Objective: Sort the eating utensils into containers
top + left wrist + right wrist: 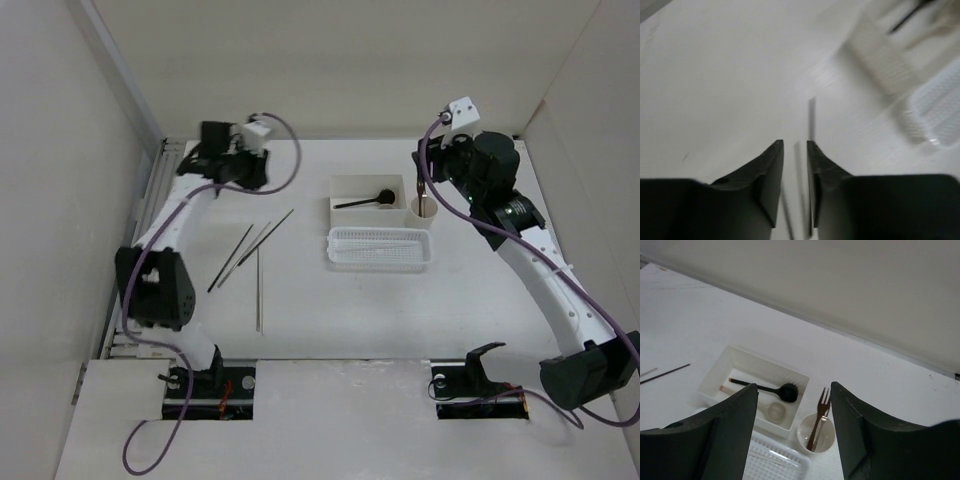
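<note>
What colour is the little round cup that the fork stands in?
Creamy white; the cup shows best in the right wrist view.

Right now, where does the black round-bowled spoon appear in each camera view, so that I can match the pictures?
Top external: the black round-bowled spoon lies in the white square open box, right of centre.
Left wrist: only a blurred dark streak at top right; I cannot confirm it.
Right wrist: spoon in the same box, left of centre.
Shared landmark: the white mesh-walled basket.
</note>
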Available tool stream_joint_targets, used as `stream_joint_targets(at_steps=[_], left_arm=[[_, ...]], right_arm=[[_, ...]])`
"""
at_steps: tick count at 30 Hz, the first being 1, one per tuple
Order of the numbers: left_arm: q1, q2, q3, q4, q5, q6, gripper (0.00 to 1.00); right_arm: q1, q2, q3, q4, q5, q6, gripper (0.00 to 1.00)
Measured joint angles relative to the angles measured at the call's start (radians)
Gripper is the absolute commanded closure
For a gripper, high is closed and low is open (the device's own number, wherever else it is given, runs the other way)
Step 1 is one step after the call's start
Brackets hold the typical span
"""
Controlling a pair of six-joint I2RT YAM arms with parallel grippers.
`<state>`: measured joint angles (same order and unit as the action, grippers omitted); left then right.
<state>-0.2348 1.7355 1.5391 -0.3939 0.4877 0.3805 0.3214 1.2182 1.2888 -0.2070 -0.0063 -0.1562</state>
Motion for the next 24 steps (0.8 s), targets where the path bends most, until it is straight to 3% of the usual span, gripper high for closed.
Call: stream_joint_targets(at_steps=[2, 4, 6, 8, 10, 15, 24], left_arm=[[0.149, -0.126, -0.14, 0.022, -0.065, 0.006, 0.84], [0.222, -0.227, -0.288, 0.028, -0.105, 0.053, 0.83], [0.238, -0.28, -0.414, 0.024, -0.105, 0.106, 0.75], [0.25, -0.294, -0.528, 0.012, -0.103, 0.154, 0.59], [0.277, -0.283, -0.602, -0.012, -0.105, 0.175, 0.57], [0.362, -0.239, -0.632, 0.013, -0.131, 0.193, 0.64], [0.368, -0.147, -0.632, 0.057, -0.132, 0.207, 0.64]], right_arm=[[0.043, 0.004, 0.001, 0.0, 0.01, 0.006, 0.35], [0.089, 0.013, 0.005, 0.001, 0.022, 0.011, 0.35], [0.129, 0.026, 0.006, 0.005, 0.037, 0.021, 0.35], [0.156, 0.038, 0.006, 0.006, 0.044, 0.035, 0.35], [0.168, 0.048, 0.006, 0.007, 0.052, 0.05, 0.35], [0.186, 0.06, 0.006, 0.008, 0.07, 0.079, 0.35], [0.204, 0.06, 0.006, 0.014, 0.11, 0.094, 0.35]])
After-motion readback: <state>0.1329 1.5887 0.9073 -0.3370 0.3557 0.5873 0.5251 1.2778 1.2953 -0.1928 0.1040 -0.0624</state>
